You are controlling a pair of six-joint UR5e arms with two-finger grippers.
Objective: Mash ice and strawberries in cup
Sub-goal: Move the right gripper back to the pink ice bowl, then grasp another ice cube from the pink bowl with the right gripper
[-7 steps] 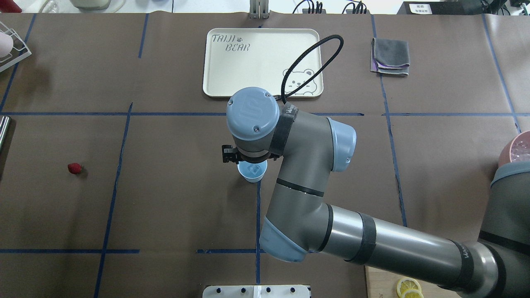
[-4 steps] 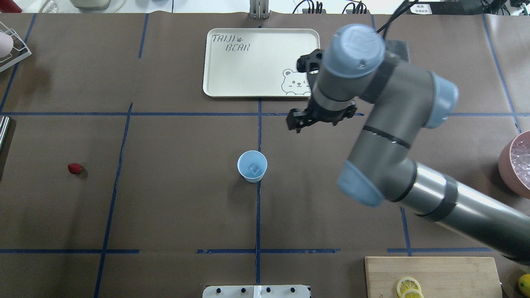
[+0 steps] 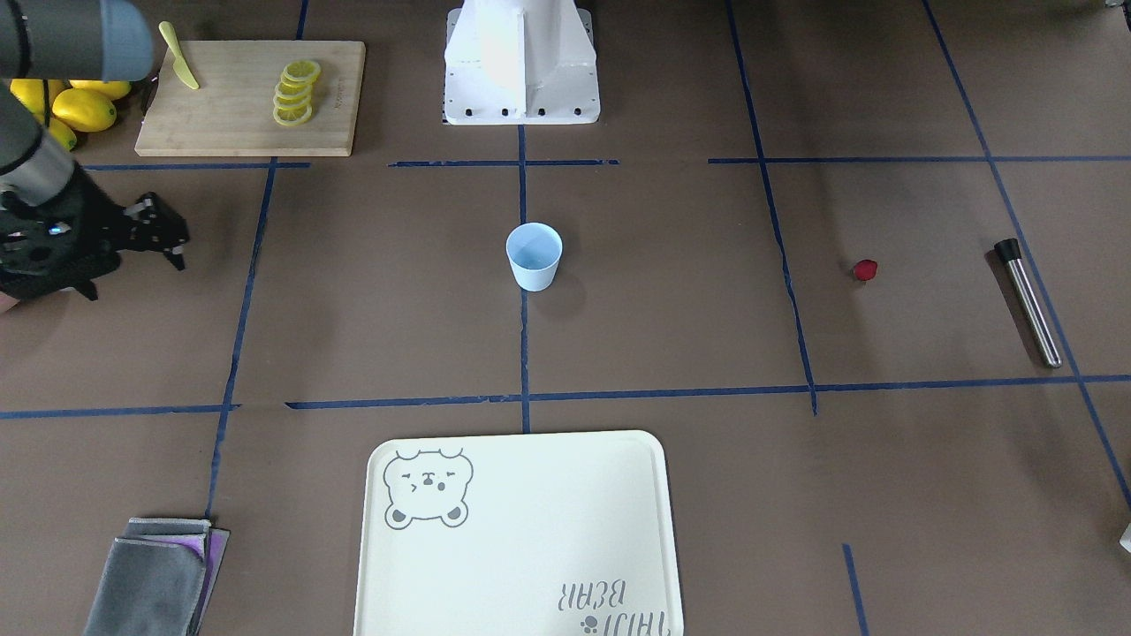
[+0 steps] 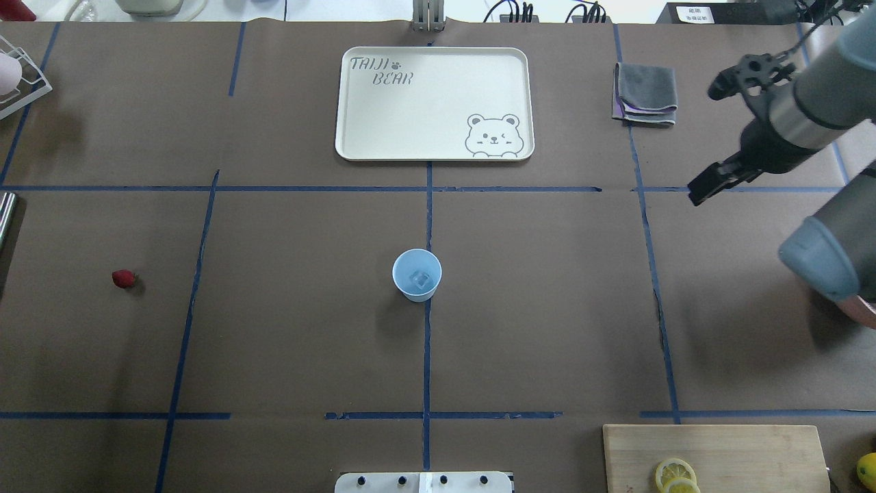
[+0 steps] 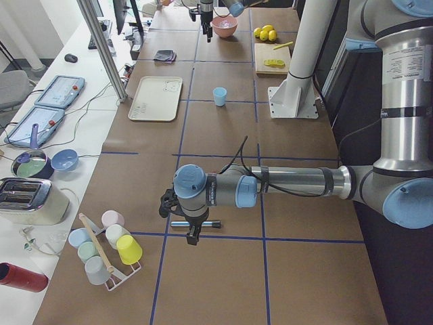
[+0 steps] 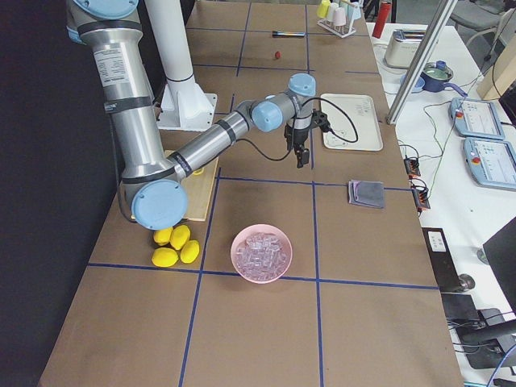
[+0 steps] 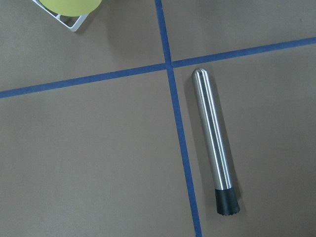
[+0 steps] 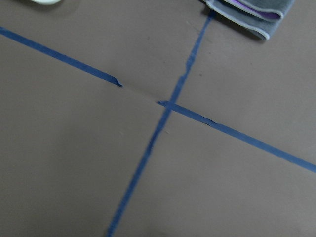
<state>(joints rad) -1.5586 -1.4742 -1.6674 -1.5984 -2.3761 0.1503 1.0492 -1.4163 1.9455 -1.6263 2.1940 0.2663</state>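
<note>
The pale-blue cup point(image 4: 417, 274) stands upright at the table's centre, with one clear ice cube point(image 4: 419, 278) on its bottom. The cup point(image 3: 534, 254) hides the ice in the front-facing view. The dark-red strawberry point(image 4: 123, 278) lies alone far to the left on the brown paper. My right gripper point(image 4: 715, 179) hangs open and empty above the table at the right, near the folded cloth and far from the cup. My left gripper point(image 5: 193, 233) shows only in the exterior left view, pointing down over a steel muddler point(image 7: 213, 143); it is open.
A cream bear tray point(image 4: 431, 103) lies behind the cup and a grey cloth point(image 4: 645, 92) at back right. A cutting board point(image 4: 753, 445) with lemon slices is front right. A pink bowl point(image 6: 261, 252) of ice and whole lemons point(image 6: 173, 246) sit at the right end, a rack of cups point(image 5: 105, 250) at the left end.
The right arm has swung from directly over the cup to the back right of the table. The ice cube stays in the cup. The strawberry has not moved.
</note>
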